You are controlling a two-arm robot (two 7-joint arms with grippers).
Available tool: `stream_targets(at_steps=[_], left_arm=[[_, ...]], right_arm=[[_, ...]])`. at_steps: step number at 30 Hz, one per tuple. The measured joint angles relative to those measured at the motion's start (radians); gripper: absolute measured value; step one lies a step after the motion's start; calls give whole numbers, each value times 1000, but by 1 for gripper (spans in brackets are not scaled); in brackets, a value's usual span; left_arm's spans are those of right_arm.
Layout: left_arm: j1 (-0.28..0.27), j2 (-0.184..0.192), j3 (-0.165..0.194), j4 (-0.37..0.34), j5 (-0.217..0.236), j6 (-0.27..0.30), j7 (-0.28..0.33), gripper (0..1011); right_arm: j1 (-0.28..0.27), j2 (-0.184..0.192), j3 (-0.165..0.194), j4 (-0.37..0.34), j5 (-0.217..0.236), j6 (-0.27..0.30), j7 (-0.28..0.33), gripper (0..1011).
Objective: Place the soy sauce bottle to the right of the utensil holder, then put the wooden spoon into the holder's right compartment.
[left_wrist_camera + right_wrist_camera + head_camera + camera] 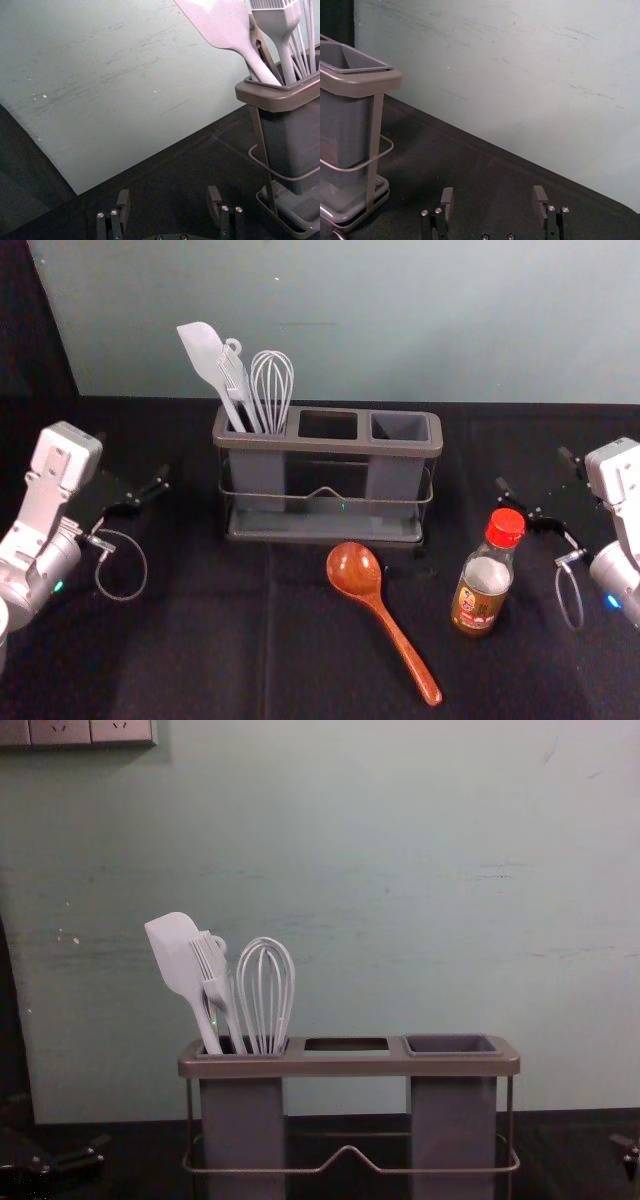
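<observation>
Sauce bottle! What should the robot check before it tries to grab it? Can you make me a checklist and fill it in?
1. Bottle standing up: ok.
2. Red cap on the bottle: ok. Screwed on tight: cannot tell.
3. Right gripper open, with nothing between its fingers: ok.
4. Spoon not touching the bottle: ok, it lies apart on the table.
5. Bottle right beside the holder: not ok, it stands off to the right but nearer the front.
6. Holder's right slot free for the spoon later: ok, no tools poke out.
</observation>
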Motion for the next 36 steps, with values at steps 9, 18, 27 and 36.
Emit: stream_targets(at_steps=[9, 18, 27, 36], left_arm=[[0, 0, 0, 0, 0, 0, 0, 1005], [0, 0, 0, 0, 0, 0, 0, 1005], [0, 0, 0, 0, 0, 0, 0, 1005], [0, 0, 0, 0, 0, 0, 0, 1005]], right_arm=[[0, 0, 0, 0, 0, 0, 0, 1003], [0, 0, 0, 0, 0, 0, 0, 1003], [0, 0, 0, 0, 0, 0, 0, 1002], [0, 0, 0, 0, 0, 0, 0, 1002]])
